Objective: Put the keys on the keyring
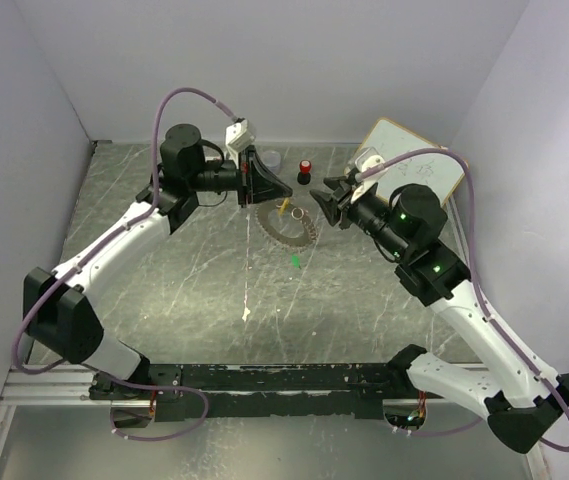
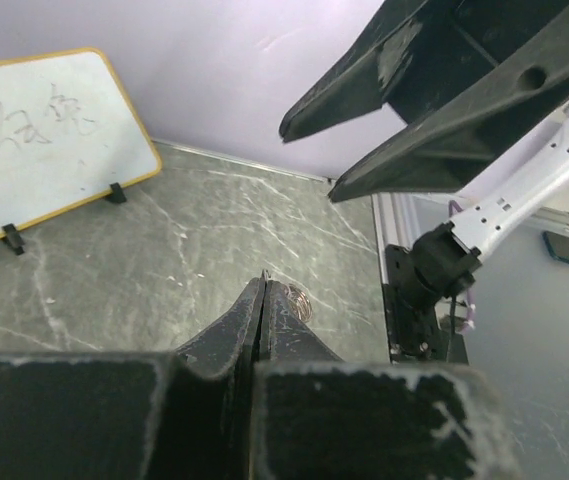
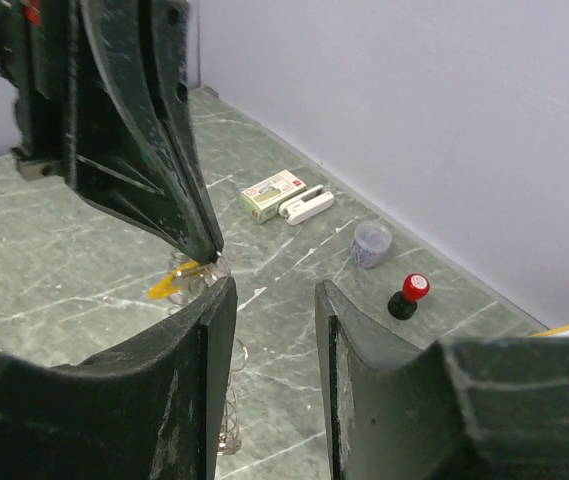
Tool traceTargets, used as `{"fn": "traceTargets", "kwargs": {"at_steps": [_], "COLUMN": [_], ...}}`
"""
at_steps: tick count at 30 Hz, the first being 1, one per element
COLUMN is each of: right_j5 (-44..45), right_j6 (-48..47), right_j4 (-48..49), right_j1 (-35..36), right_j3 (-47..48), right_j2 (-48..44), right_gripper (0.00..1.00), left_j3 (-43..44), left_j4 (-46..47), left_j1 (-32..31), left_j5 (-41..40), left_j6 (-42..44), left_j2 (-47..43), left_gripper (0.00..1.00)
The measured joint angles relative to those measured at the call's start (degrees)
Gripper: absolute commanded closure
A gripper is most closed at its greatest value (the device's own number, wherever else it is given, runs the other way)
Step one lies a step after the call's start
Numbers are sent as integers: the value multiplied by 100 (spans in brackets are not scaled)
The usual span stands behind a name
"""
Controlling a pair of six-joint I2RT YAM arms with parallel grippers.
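Note:
The keyring point(image 1: 290, 229) is a thin silvery ring fringed with small metal pieces, mid-table. My left gripper point(image 1: 284, 196) is shut on its far edge, and a bit of wire point(image 2: 302, 300) shows beside the closed tips point(image 2: 262, 283). The ring's lower part point(image 3: 228, 420) hangs toward the table. The yellow key point(image 3: 169, 285) rests at the ring just under the left gripper's tip point(image 3: 209, 248); whether it is threaded on is unclear. The green key point(image 1: 295, 261) lies alone on the table nearer the arms. My right gripper point(image 3: 272, 295) stands open and empty right of the ring.
A red-capped black knob point(image 3: 407, 295) and a clear cup point(image 3: 371, 243) stand near the back wall. A small box point(image 3: 272, 194) and a white stapler point(image 3: 306, 205) lie beside them. A whiteboard point(image 1: 411, 160) leans at the back right.

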Motion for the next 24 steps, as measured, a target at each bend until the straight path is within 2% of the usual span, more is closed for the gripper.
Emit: {"fn": "traceTargets", "kwargs": {"at_steps": [5,11,16,24], "right_j5": [-597,-1333,-1687,-2028], "right_j6": [-28,-24,7,79], "right_j4": [-356,-708,-964,-994], "right_j1": [-223,-315,-345,-382], "right_j3": [369,741,791,791], "right_j2": [118,474,706,754], "right_gripper": [63,62,63,67], "left_j3": [146,146,168,179], "left_j4": [197,1047,1792,2411], "left_j1": [92,240,332,339], "left_j5": [680,1322,1652,1937], "left_j6": [-243,-1027,-1633,-2192], "left_j2": [437,656,721,791], "left_gripper": [93,93,93,93]}}
